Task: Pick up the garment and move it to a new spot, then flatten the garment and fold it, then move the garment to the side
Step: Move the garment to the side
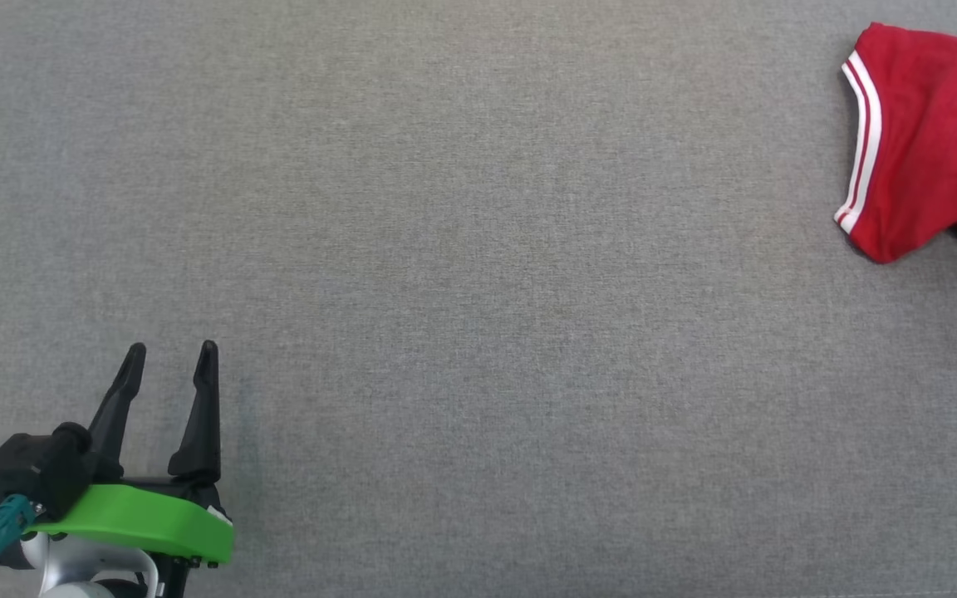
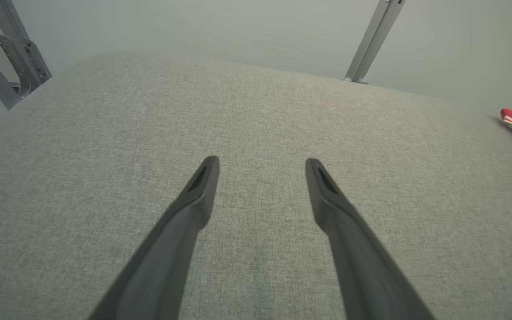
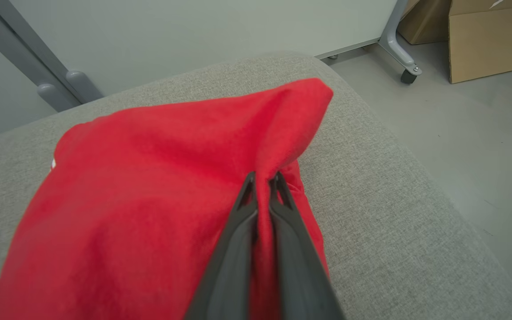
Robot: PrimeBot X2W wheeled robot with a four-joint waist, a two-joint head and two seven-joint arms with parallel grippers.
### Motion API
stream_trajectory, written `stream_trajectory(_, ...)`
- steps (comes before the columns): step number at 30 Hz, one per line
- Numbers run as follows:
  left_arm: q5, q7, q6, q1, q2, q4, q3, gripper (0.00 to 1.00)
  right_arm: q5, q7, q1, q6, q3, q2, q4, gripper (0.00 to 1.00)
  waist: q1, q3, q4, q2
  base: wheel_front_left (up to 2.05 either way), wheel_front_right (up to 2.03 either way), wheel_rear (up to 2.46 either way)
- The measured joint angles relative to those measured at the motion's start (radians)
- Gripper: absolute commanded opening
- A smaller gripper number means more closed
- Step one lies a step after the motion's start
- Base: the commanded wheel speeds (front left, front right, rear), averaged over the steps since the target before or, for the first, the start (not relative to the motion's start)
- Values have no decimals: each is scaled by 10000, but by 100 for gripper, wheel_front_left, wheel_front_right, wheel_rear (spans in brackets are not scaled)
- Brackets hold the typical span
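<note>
Right now our left gripper [image 1: 173, 346] sits at about seven o'clock in the head view. Its two dark fingers are spread wide with nothing between them, and the bare grey fabric surface [image 1: 478, 291] lies all around it. The red garment [image 1: 927, 141] lies bunched at about two o'clock in that view, well apart from the left gripper and running off the edge. Its white-striped sleeve hem faces nine o'clock. In the right wrist view our right gripper [image 3: 264, 175] has its fingers pressed together on a pinched ridge of the red cloth, at the garment's three o'clock side, while the rest of the cloth is heaped toward nine o'clock. The garment rests near the surface's rounded corner. Beyond that corner, at one o'clock, a cardboard box [image 3: 487, 40] stands on the floor near a castor leg [image 3: 400, 49].
</note>
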Motion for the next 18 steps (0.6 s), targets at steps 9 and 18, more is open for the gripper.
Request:
stream_trajectory(9,153,403,0,-2,280,-201,102,100,-105,-1076,67,-2,-261,221,667,100,0,161,-411,0,0,0,0)
stream_trajectory(18,174,608,0,14,376,-320,174,100,-151,-1430,403,-13,-389,646,1120,100,0,63,-826,0,0,0,0)
